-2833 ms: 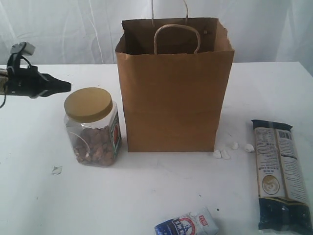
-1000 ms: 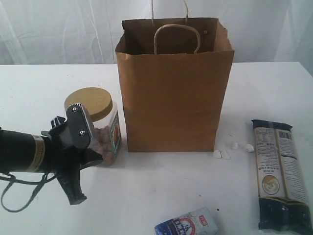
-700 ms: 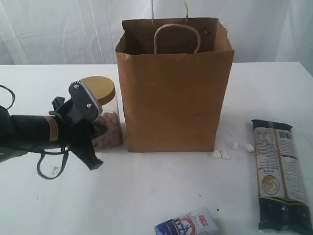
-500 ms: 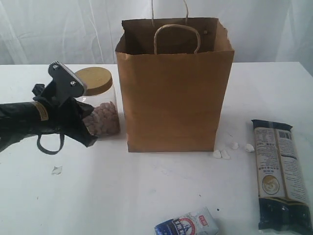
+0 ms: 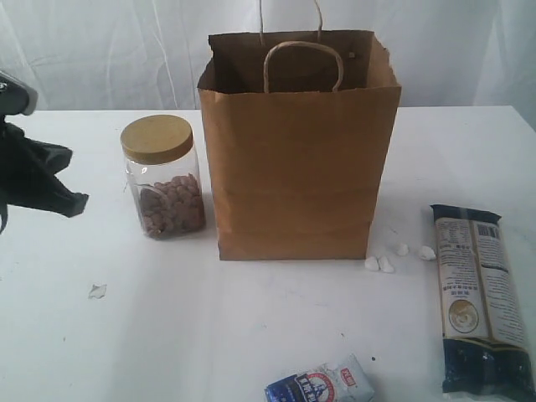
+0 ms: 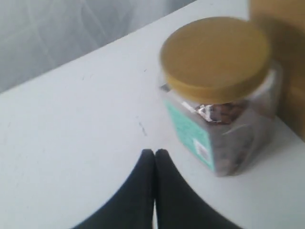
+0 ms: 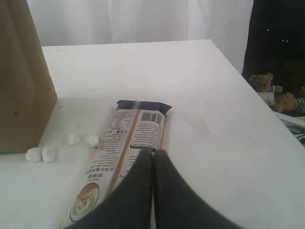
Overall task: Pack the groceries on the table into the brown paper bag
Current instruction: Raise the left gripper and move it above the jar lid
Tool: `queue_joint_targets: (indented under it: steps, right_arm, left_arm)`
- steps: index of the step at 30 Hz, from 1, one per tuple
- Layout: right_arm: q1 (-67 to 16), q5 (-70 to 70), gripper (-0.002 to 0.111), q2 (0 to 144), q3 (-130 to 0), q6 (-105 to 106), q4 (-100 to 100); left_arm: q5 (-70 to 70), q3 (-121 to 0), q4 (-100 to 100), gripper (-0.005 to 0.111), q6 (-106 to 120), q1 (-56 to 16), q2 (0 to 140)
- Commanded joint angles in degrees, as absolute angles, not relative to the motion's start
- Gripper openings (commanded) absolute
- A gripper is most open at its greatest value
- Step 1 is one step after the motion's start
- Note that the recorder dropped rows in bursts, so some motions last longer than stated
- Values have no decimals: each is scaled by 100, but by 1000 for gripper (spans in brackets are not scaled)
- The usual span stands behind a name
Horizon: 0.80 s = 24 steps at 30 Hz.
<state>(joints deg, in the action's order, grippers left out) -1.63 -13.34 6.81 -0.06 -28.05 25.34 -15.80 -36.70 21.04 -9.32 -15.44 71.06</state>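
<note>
The brown paper bag [image 5: 297, 159] stands upright and open at the table's [image 5: 251, 327] middle back. The clear jar [image 5: 164, 188] with a tan lid stands upright just left of the bag, apart from it. My left gripper [image 5: 75, 203] is shut and empty at the far left edge, well clear of the jar. In the left wrist view its shut tips [image 6: 154, 152] point toward the jar [image 6: 224, 114]. The long dark packet [image 5: 479, 293] lies flat at the right. My right gripper [image 7: 153, 152] hovers shut over that packet [image 7: 128, 143], holding nothing. A small blue-white packet [image 5: 322, 383] lies at the front edge.
Small white pebble-like bits [image 5: 385, 261] lie by the bag's right front corner and show beside the bag [image 7: 21, 81] in the right wrist view. A tiny scrap [image 5: 97, 291] sits on the table at the left front. The table's right edge [image 7: 238, 71] drops off, with stuffed toys [image 7: 274, 90] beyond.
My left arm swept in against the jar, slid it back and closer to the bag, then drew away to the left edge. The jar now stands free, turned from before.
</note>
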Motion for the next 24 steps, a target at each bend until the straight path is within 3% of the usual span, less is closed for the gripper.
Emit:
queue_joint_targets:
  steps: [1,7,14,24]
  right_arm:
    - [-109,-1328,0,681,0,-2832,2560]
    - [-109,-1328,0,681,0,-2832,2560]
    - [-109,-1328,0,681,0,-2832,2560]
    - [-109,-1328,0,681,0,-2832,2560]
  left_arm:
    - [-1060,-4246,3112,0,-2782,-941,7204]
    - [1156,-5452,3749,0,-3374,-872,7343]
    - [3038,-6084,1065,0,-1220,-872,7997]
    - [3064,-6071,677,0,-295,-872,8192]
